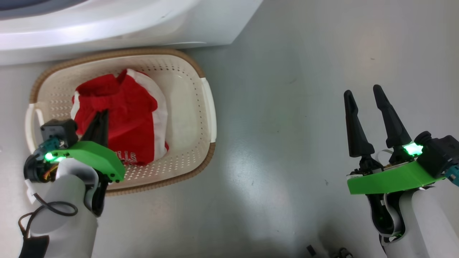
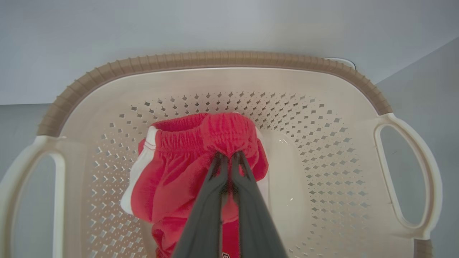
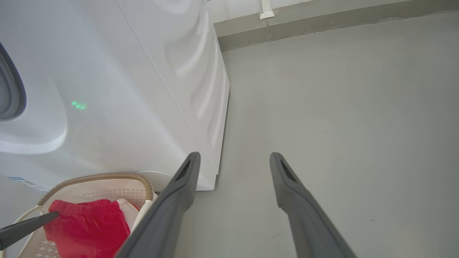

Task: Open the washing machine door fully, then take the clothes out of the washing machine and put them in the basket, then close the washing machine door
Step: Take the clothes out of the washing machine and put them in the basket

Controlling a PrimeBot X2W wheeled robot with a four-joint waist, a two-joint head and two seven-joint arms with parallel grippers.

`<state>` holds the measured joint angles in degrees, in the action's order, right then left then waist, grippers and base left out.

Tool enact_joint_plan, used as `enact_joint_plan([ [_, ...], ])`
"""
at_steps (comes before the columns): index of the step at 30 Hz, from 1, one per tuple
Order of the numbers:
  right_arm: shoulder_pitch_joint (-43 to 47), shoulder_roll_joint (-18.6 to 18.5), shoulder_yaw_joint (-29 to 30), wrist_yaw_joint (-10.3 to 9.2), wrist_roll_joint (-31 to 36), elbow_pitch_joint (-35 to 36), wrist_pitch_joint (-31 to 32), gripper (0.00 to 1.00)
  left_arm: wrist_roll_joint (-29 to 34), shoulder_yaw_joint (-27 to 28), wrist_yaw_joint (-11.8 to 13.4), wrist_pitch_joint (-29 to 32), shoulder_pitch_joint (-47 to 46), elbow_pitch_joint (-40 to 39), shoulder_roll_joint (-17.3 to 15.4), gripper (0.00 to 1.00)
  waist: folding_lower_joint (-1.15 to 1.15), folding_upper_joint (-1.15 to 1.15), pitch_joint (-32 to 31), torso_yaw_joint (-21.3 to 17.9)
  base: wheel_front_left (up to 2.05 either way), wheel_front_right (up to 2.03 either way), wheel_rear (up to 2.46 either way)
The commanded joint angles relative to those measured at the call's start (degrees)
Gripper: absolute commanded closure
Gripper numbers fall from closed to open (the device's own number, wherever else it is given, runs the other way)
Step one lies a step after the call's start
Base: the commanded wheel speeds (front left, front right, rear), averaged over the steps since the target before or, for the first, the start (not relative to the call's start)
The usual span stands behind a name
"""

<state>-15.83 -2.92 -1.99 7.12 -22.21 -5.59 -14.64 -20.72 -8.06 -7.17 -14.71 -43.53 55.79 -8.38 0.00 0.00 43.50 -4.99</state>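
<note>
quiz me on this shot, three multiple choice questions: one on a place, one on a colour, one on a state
1. Where are the clothes? A on a chair; B in the basket; C on a shelf.
2. What colour is the basket's rim? A blue; B black; C brown.
3. How is the right pincer? A open, empty; B shut on cloth; C shut, empty.

Answers:
1. B, the red fabric lies inside the basket's walls, with the left pincer shut on it.
2. C, a brown woven-look band rings the top.
3. A, its fingers stand apart with nothing between them.
</note>
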Motion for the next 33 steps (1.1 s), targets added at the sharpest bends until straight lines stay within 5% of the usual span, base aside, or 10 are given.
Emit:
enact_joint_plan([
  [1,0.1,0.0,-1.4,0.36,-1.2,1.4,-0.4,0.00,0.6,1.6,-0.3,-0.3,0.7,0.1,-2.3,0.84,0.00,0.00,0.7,-0.9,0.00,0.00,0.00],
  [5,0.4,0.0,-1.5,0.36,-1.4,1.2,-0.4,0.00,0.8,2.4,-0.3,-0.3,1.0,0.8,-2.2,0.68,0.00,0.00,0.2,-1.2,0.00,0.00,0.00],
  [7,0.5,0.0,-1.3,0.36,-1.4,1.1,-0.4,0.00,0.9,2.9,-0.3,-0.3,1.3,1.0,-2.1,0.50,0.00,0.00,0.0,-1.1,0.00,0.00,0.00],
  [8,0.5,0.0,-1.3,0.36,-1.5,1.0,-0.4,0.00,0.9,3.1,-0.3,-0.3,1.4,1.1,-2.1,0.33,0.00,0.00,-0.2,-1.0,0.00,0.00,0.00],
  [9,0.5,0.0,-1.3,0.36,-1.5,1.0,-0.4,0.00,0.9,3.1,-0.3,-0.3,1.4,1.1,-2.1,0.33,0.00,0.00,-0.2,-1.0,0.00,0.00,0.00],
  [10,0.4,0.0,-1.2,0.36,-1.4,0.9,-0.4,0.00,0.9,3.3,-0.3,-0.3,1.5,1.1,-2.1,0.00,0.00,0.00,-0.4,-1.0,0.00,0.00,0.00],
  [33,2.4,0.0,-0.9,0.36,0.8,-2.6,-0.4,0.00,-0.1,8.1,-0.3,-0.3,11.7,-9.2,0.5,0.00,0.00,0.00,-15.1,1.8,0.00,0.00,0.00],
])
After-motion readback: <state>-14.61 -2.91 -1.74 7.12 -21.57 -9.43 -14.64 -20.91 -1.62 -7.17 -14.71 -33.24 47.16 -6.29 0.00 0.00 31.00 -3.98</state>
